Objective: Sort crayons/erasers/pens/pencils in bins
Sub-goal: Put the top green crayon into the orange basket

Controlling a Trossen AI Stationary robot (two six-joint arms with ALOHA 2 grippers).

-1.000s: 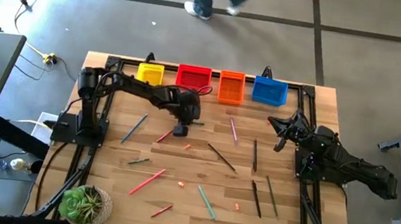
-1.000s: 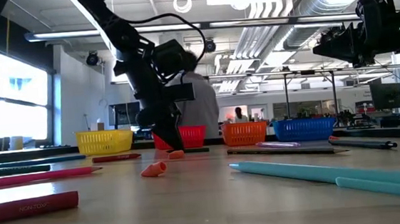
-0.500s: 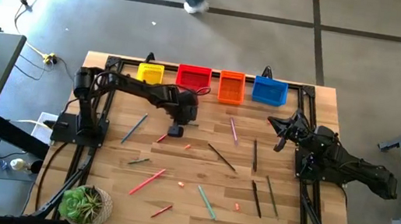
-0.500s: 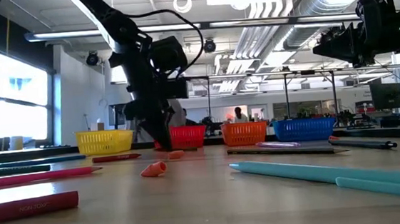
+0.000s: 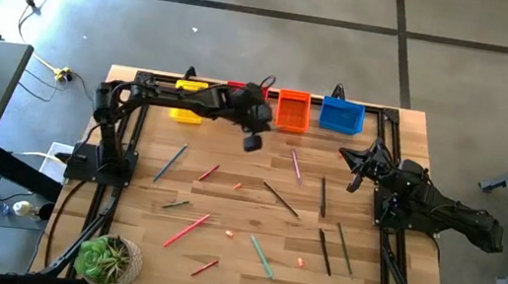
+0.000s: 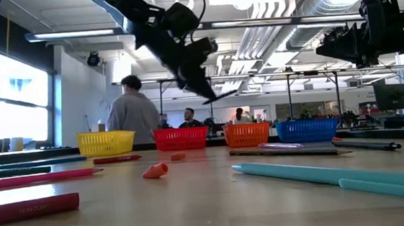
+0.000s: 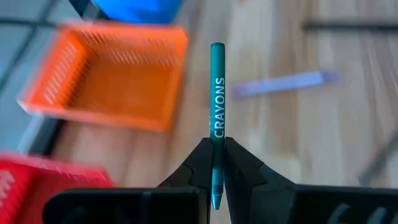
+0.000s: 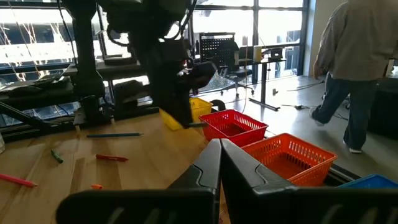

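Observation:
My left gripper (image 5: 252,143) is raised above the table's far middle, just in front of the red bin (image 5: 238,87) and the orange bin (image 5: 292,110). It is shut on a teal crayon (image 7: 217,93). The left arm hides parts of the yellow bin (image 5: 190,87) and the red bin. The blue bin (image 5: 341,115) stands at the right end of the row. Pale orange erasers (image 5: 229,231) (image 5: 299,262) lie on the table. My right gripper (image 5: 357,168) is shut and empty, held above the table's right side. My left gripper pinches the teal crayon between its two fingers (image 7: 200,163), nearer one end of the stick (image 7: 216,142). The longer printed part sticks out past the fingertips. The crayon is lifted clear of the table and shows slanting down in the low view (image 6: 220,96).
Several pens, pencils and crayons lie scattered over the middle and near half of the table, such as a red stick (image 5: 186,229) and a dark one (image 5: 281,199). A potted plant (image 5: 108,259) stands at the near left corner. A person (image 6: 133,107) shows beyond the table.
My left gripper has risen from the table and gone toward the far edge and the right, toward the orange bin, turning as it went. The teal crayon has come up with it, lifted clear.

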